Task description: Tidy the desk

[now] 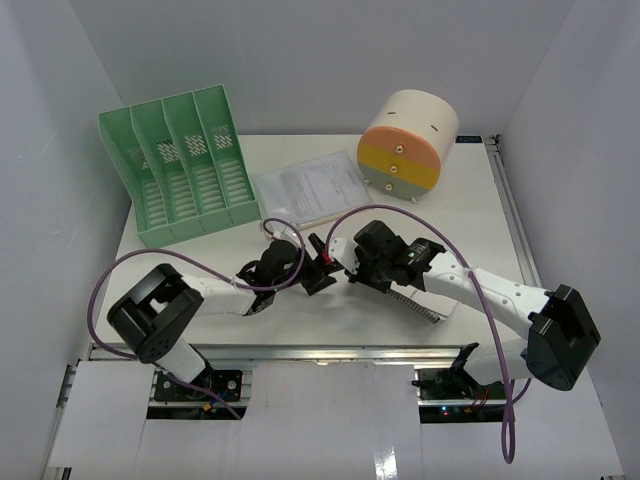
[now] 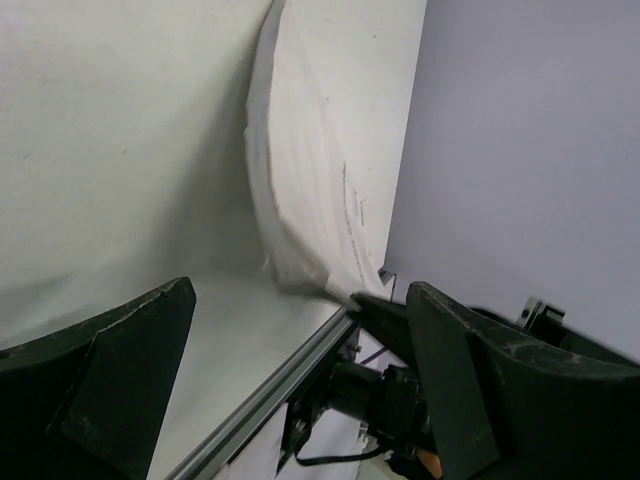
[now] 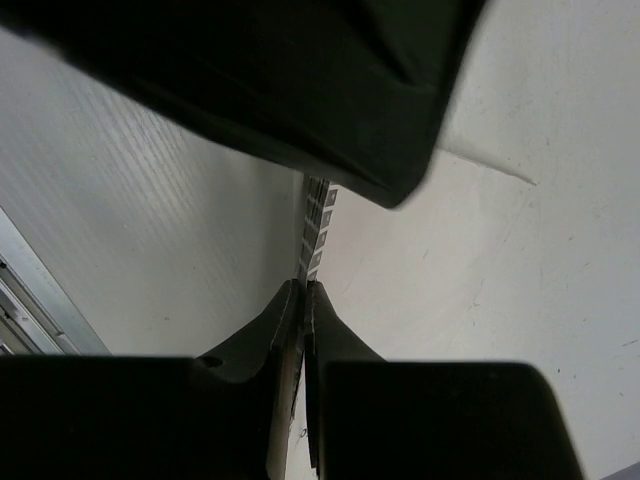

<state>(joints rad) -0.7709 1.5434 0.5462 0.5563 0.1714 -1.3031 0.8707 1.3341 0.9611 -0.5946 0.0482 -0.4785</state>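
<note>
The desk [image 1: 480,230] spreads white and wide under both arms, rails along its edges. Mid-desk, the right tool [image 3: 303,295] is pinched together on the edge of a white spiral-bound notebook. Just beside it the left tool [image 2: 300,350] gapes wide with nothing in its grasp, facing the paper stack [image 1: 310,185]. Back left stands the green file rack [image 1: 180,175]; back right, a round drawer unit [image 1: 405,145].
</note>
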